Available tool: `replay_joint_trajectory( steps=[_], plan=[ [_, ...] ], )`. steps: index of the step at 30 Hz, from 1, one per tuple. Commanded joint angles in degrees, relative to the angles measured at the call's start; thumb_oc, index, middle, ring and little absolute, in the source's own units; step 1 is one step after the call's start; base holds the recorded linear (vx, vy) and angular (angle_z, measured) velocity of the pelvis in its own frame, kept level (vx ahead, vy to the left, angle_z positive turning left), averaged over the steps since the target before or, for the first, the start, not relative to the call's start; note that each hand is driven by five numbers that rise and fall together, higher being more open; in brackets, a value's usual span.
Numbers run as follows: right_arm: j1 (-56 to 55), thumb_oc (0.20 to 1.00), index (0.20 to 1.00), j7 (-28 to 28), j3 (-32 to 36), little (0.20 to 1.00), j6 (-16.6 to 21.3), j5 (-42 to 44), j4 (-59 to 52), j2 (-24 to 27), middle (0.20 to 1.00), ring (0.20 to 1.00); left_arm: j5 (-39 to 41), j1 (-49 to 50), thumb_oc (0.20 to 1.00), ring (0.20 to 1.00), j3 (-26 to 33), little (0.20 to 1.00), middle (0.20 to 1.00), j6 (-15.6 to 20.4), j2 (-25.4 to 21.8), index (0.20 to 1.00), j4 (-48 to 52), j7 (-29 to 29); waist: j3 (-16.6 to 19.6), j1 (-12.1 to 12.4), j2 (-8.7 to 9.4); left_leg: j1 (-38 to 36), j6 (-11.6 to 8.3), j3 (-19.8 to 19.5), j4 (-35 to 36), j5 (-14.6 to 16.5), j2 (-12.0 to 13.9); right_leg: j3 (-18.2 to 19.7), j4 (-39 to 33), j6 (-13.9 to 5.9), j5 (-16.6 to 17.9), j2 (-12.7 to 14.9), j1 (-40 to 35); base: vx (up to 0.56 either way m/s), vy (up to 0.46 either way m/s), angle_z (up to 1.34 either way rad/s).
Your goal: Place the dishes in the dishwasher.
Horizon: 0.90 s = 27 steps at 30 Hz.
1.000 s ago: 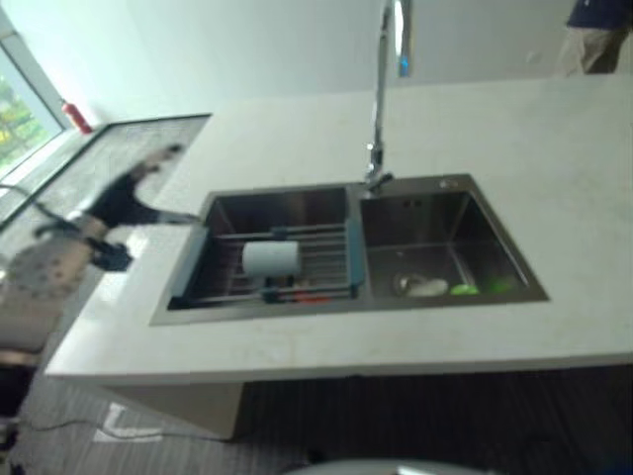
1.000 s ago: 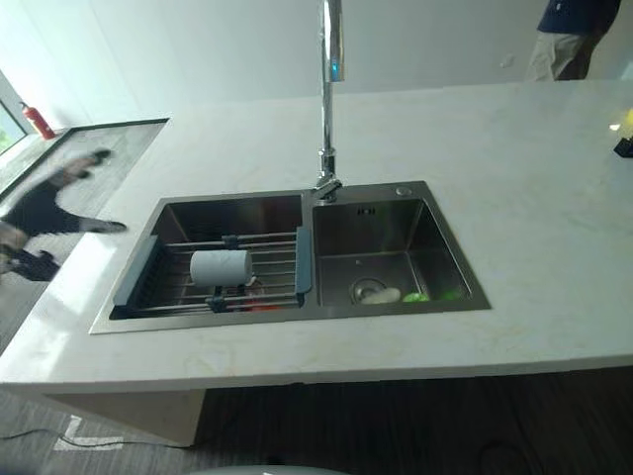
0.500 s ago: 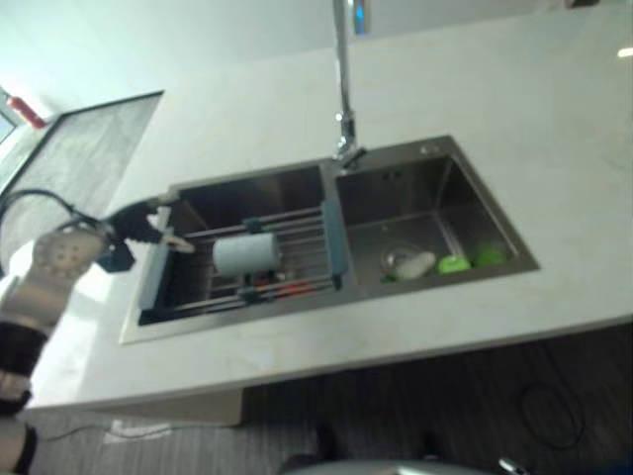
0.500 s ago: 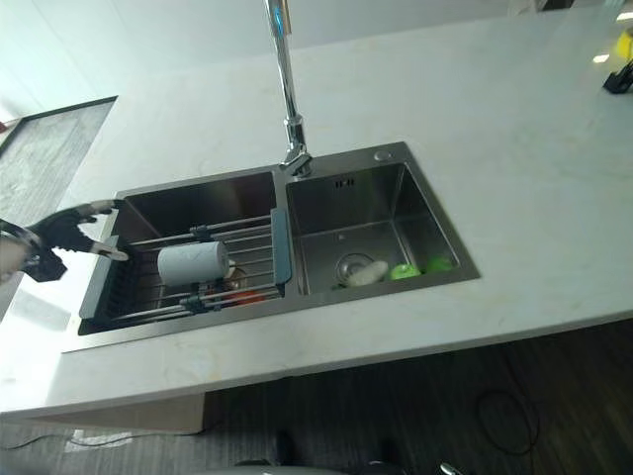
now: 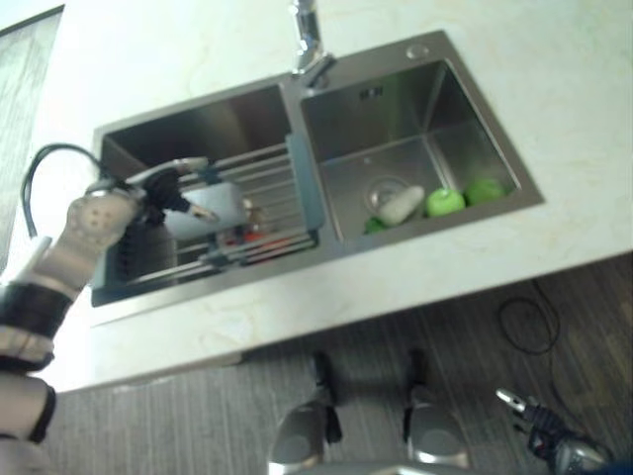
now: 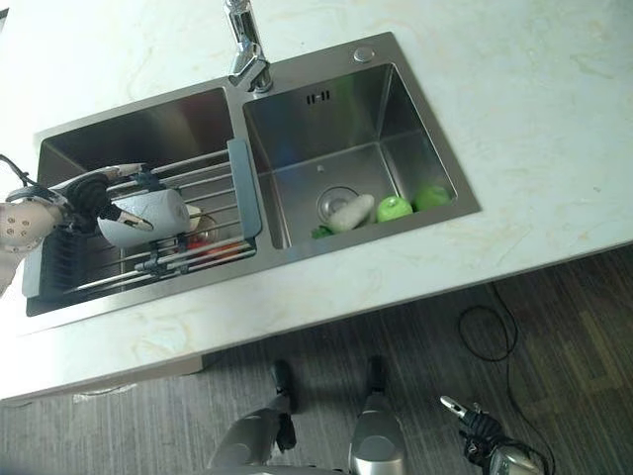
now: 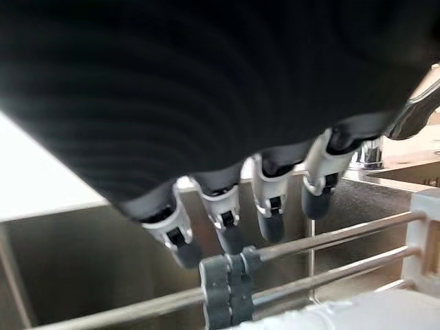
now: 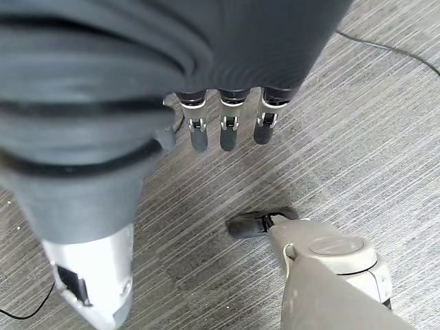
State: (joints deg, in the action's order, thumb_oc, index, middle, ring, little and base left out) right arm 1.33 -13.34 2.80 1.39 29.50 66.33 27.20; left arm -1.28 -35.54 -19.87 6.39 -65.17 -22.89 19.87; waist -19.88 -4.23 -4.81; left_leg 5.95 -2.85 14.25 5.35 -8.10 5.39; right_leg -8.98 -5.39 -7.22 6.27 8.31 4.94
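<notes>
A white cup (image 6: 158,216) lies on its side on a wire rack (image 6: 210,170) with blue ends, set across the left basin of a steel double sink (image 6: 420,124). My left hand (image 6: 89,200) hovers over the rack at the cup's left end, fingers and thumb spread on either side of it, open. In the left wrist view its fingers (image 7: 269,208) hang just above the rack bars (image 7: 337,236), with the cup's white side (image 7: 364,311) below. My right hand (image 6: 477,424) hangs low over the floor, fingers (image 8: 227,130) straight, holding nothing.
The right basin holds a white item (image 6: 348,212) and two green round things (image 6: 394,207) near the drain. A tall tap (image 6: 245,51) rises between the basins. Something red (image 6: 203,244) lies under the rack. White counter (image 6: 554,139) surrounds the sink.
The camera has tilted down toward the sink and floor. My left hand has moved right from the sink's edge to over the rack beside the cup. My right hand has come into view.
</notes>
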Motion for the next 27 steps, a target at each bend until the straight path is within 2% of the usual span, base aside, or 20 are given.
replay_joint_trajectory(
  steps=[1,9,13,20,27],
  plan=[
    [-1.84,1.0,1.0,0.35,-1.04,1.0,-0.78,1.49,-0.62,0.23,1.0,1.0,-2.07,-2.2,1.0,1.0,4.07,1.0,1.0,0.33,-1.03,1.0,-2.57,-2.1,2.24,0.14,1.58,-1.86,-0.9,-2.32,-1.82,7.58,0.78,-3.06,0.91,-4.72,-1.51,4.86,-0.42,0.0,-0.018,-0.17],
    [-1.53,1.0,1.0,0.75,-1.33,1.0,-1.17,2.04,-2.5,0.68,1.0,1.0,-7.74,-0.39,1.0,1.0,3.62,1.0,1.0,-1.28,-1.49,1.0,-4.48,-1.28,0.94,-0.29,1.26,-1.38,-1.0,-2.39,-2.19,7.54,0.68,-2.84,1.09,-4.71,-1.21,4.99,0.26,0.0,0.002,-0.02],
    [-0.98,1.0,1.0,0.86,-1.57,1.0,-1.37,2.36,-3.39,1.23,1.0,1.0,-7.42,-0.61,1.0,1.0,2.49,1.0,1.0,-0.66,-1.95,1.0,-5.4,0.36,-0.35,-0.32,1.41,-0.53,-1.02,-2.4,-2.3,7.39,0.78,-2.82,1.24,-4.67,-1.02,4.99,1.12,-0.03,0.007,-0.01],
    [-0.57,1.0,1.0,0.37,-1.38,1.0,-1.09,2.67,-3.82,1.51,1.0,1.0,-7.16,-1.42,1.0,1.0,0.84,1.0,1.0,-3.65,-2.69,1.0,-3.59,4.72,-1.49,0.06,1.49,0.12,-0.98,-2.73,-1.69,7.11,0.53,-3.36,1.26,-4.86,-0.75,5.01,1.87,-0.03,-0.008,0.0],
    [0.95,1.0,1.0,0.48,-2.61,1.0,-1.44,3.68,-5.67,2.58,1.0,1.0,-10.89,0.59,1.0,1.0,0.18,1.0,1.0,-4.02,-3.55,1.0,-6.65,4.49,-2.52,0.18,1.29,0.59,-1.08,-2.38,-1.54,6.82,0.63,-3.59,1.49,-4.81,-0.56,5.12,2.63,-0.02,0.019,0.0]
  ],
)
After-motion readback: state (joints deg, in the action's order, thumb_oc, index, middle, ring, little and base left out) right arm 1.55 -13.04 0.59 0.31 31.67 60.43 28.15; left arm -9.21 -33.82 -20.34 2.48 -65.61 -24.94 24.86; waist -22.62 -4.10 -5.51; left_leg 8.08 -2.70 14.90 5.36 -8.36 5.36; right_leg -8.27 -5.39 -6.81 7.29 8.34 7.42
